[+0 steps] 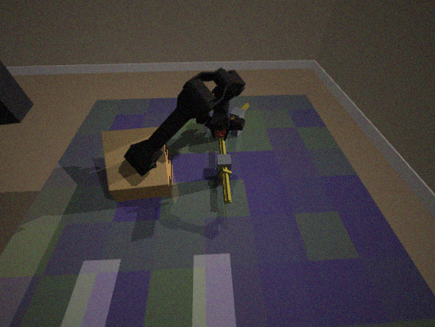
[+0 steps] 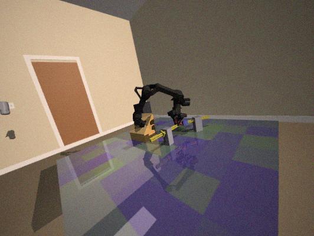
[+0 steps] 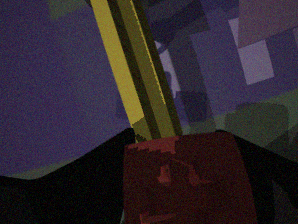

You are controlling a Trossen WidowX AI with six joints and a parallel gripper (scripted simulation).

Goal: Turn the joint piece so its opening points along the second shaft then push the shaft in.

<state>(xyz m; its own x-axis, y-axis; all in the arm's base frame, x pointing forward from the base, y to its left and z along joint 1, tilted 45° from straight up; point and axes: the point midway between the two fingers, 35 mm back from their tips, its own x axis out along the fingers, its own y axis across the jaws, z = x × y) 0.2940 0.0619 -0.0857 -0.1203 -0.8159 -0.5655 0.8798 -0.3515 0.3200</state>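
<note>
The red square joint piece (image 1: 220, 133) (image 2: 176, 121) (image 3: 190, 175) is between the fingers of my gripper (image 1: 220, 132) (image 2: 177, 121) (image 3: 174, 136), which is shut on it. A blue part (image 2: 185, 122) sits behind it, towards the first shaft (image 1: 245, 106) (image 2: 205, 117) and its grey block (image 1: 237, 110) (image 2: 198, 124). The second shaft (image 1: 227, 190) (image 2: 155, 138) (image 3: 135, 65), yellow with a cross pin, runs through the nearer grey block (image 1: 224, 159) (image 2: 169, 137). In the wrist view its end meets the red piece's edge, roughly in line; I cannot tell whether it touches. The opening itself is hidden.
The arm stands on an orange-brown base box (image 1: 136, 163) (image 2: 142, 136), to the left of the shafts in the top view. A patchwork mat (image 1: 286, 229) (image 2: 251, 192) lies under everything. A dark object (image 1: 12, 98) is at the left edge of the top view.
</note>
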